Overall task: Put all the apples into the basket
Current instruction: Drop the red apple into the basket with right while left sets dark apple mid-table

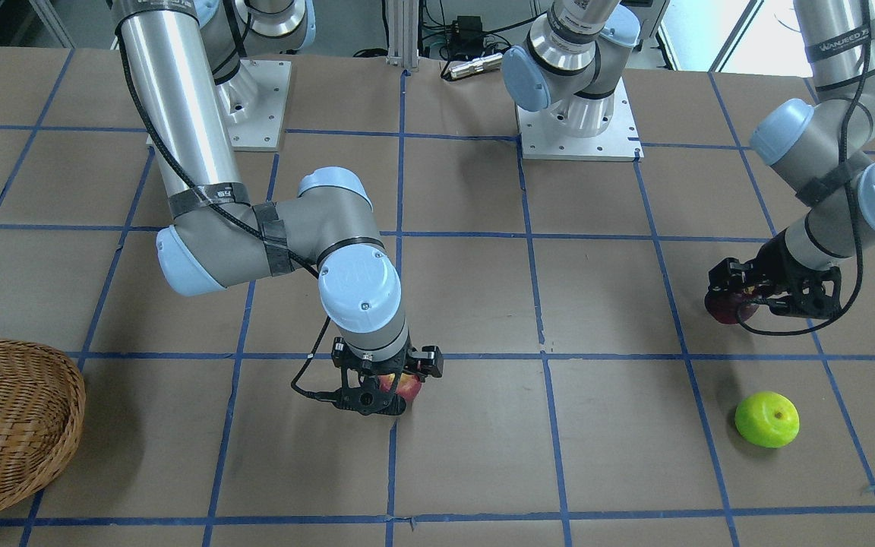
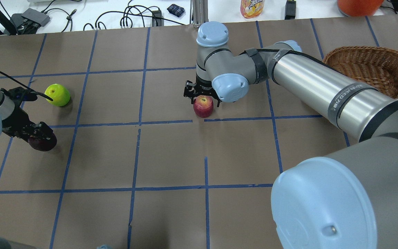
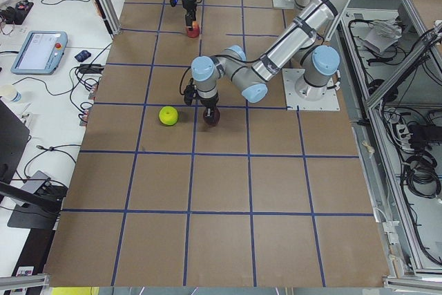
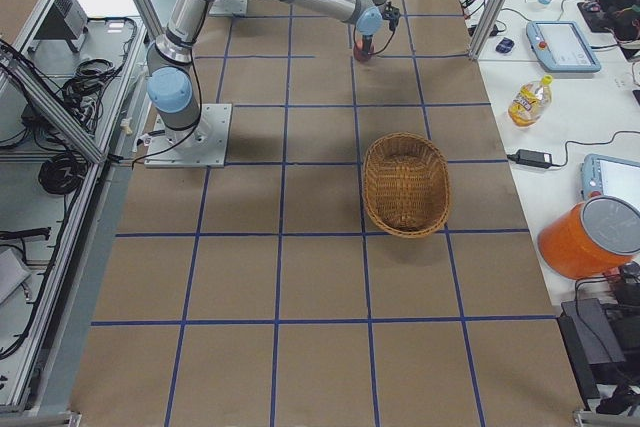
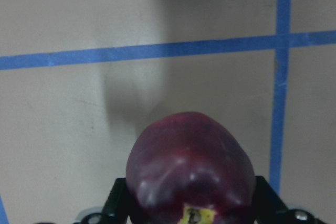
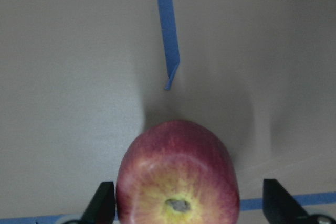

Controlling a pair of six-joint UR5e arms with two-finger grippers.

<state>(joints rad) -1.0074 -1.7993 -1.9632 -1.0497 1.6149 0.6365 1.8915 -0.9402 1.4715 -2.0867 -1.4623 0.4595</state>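
My left gripper (image 2: 40, 135) is shut on the dark maroon apple (image 5: 190, 171), with a finger pressed against each side of it, close above the table at the left. The lime green apple (image 2: 57, 95) lies on the table just beyond it, untouched. My right gripper (image 2: 201, 95) is open and lowered over the red apple (image 2: 203, 106), which rests on the table at the middle. In the right wrist view the left finger (image 6: 105, 205) is against the red apple (image 6: 177, 182) and the right finger (image 6: 278, 205) stands apart. The wicker basket (image 2: 358, 52) at the far right holds nothing.
Brown table with a grid of blue tape lines. The right arm's long silver link (image 2: 323, 90) stretches across the space between the red apple and the basket. Bottles, cables and an orange container line the far edge beyond the table (image 2: 250, 7).
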